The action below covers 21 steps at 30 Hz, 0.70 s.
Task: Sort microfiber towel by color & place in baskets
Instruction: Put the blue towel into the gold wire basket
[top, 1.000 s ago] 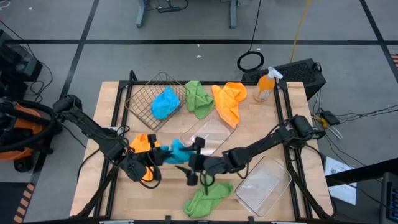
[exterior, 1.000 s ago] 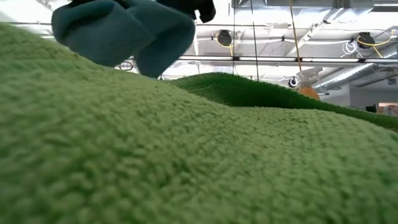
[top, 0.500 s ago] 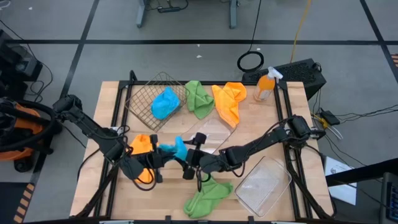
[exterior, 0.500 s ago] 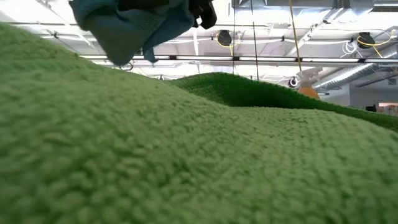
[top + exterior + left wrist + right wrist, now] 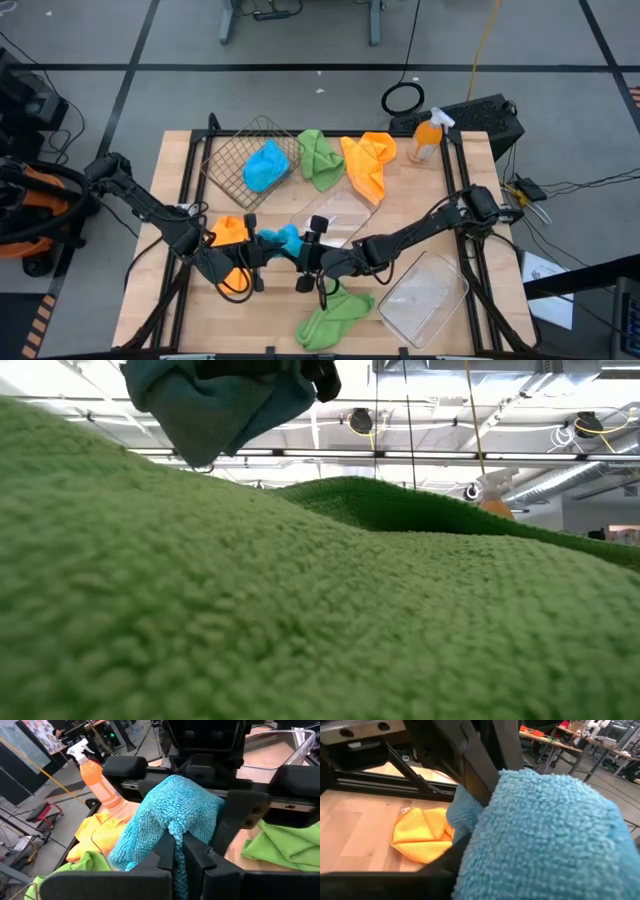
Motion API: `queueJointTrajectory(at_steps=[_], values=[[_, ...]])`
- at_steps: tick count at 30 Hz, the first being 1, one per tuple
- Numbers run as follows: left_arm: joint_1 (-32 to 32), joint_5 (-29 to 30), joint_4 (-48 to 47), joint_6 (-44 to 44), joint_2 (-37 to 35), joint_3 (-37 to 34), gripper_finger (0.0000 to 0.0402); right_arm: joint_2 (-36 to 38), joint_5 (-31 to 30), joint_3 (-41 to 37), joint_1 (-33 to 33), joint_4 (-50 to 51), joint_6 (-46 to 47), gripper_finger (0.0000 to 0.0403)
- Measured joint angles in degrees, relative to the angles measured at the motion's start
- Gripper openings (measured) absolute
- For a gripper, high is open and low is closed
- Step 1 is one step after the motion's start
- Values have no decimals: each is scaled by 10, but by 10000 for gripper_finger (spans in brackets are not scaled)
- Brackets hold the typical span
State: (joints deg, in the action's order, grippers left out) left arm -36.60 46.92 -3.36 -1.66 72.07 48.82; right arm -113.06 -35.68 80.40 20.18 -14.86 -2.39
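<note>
We see a fuzzy blue towel [image 5: 545, 835] filling most of our view, close up. Beyond it a folded orange towel [image 5: 422, 834] lies on the wooden table [image 5: 355, 830], near dark frame rails [image 5: 375, 764].

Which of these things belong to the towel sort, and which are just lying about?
Job: blue towel pinched by left gripper, right gripper beside it; second blue towel in wire basket; far green towel; near green towel; far orange towel; left orange towel; middle clear tray; right clear tray.
Lying about: orange spray bottle; black box behind it.
</note>
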Motion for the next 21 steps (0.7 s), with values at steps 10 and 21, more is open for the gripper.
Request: queueJointTrajectory(at_steps=[10,21], values=[[-16,16,-51,102,0,0,130,0,0,0,-2,20,-9,24],[-80,67,-111,178,0,0,287,19,0,0,-2,86,-12,8]])
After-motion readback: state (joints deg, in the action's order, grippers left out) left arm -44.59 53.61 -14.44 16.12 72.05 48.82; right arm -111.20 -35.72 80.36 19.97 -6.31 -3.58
